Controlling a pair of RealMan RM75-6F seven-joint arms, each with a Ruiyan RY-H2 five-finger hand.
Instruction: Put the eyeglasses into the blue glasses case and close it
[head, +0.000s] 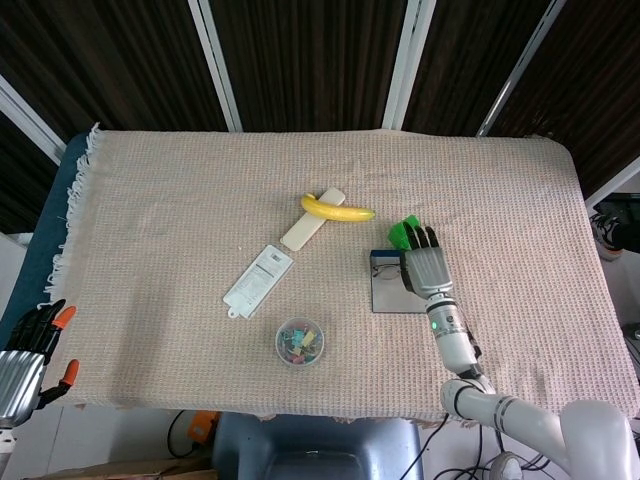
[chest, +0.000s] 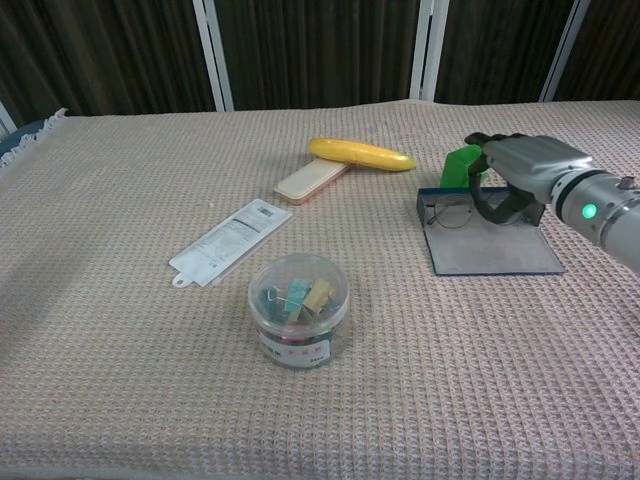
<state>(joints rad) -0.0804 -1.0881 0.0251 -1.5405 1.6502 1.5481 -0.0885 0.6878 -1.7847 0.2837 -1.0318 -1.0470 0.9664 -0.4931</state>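
Observation:
The blue glasses case (chest: 495, 256) lies open on the cloth right of centre, its flat grey inside facing up; the head view shows the case (head: 388, 296) too. My right hand (chest: 516, 168) hovers over its far end and holds the thin-framed eyeglasses (chest: 455, 212), one lens showing just above the case's inside by the far rim. In the head view the right hand (head: 423, 268) covers most of the eyeglasses (head: 385, 268). My left hand (head: 24, 352) hangs off the table's near left corner, holding nothing, its fingers apart.
A green block (chest: 460, 165) stands just beyond the case, close to my right hand's fingers. A banana (chest: 362, 154) and a beige bar (chest: 312, 180) lie further back. A white packet (chest: 230, 240) and a clear tub of clips (chest: 298, 308) sit left of the case.

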